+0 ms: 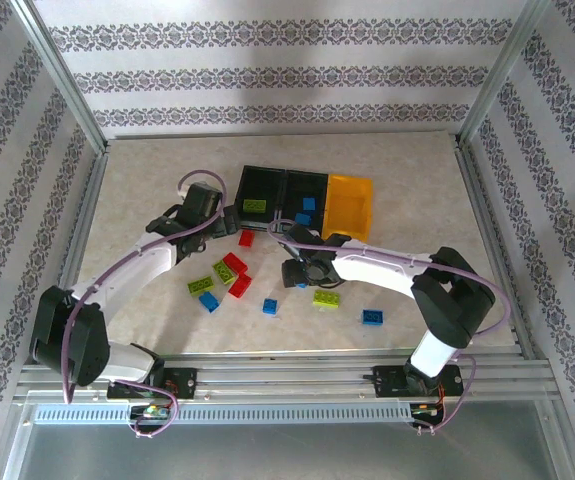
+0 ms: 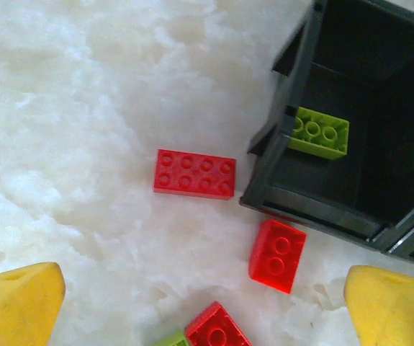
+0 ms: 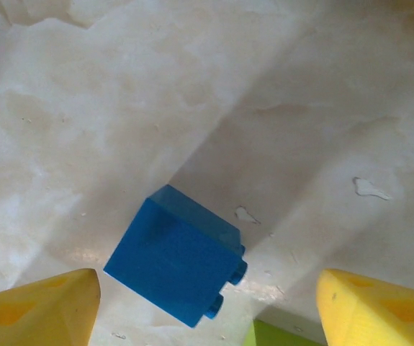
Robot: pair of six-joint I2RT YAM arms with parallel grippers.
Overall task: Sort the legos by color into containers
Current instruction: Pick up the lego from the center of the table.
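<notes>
Where view ends, green lego [image 3: 279, 337] (sliver) beside blue lego [image 3: 174, 256].

You've got three joined bins [image 1: 267, 182], two black and one yellow-orange, with a lime brick [image 1: 255, 206] lying flat in the left black one, what look like two blue bricks [image 1: 308, 204] in the middle one, and scattered bricks [image 1: 240, 286] in red, lime and blue loose in front.

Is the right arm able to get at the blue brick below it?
Likely yes: the blue brick lies on bare table between the right end effector's open fingers, nothing covering it, a green brick just beside.
</notes>
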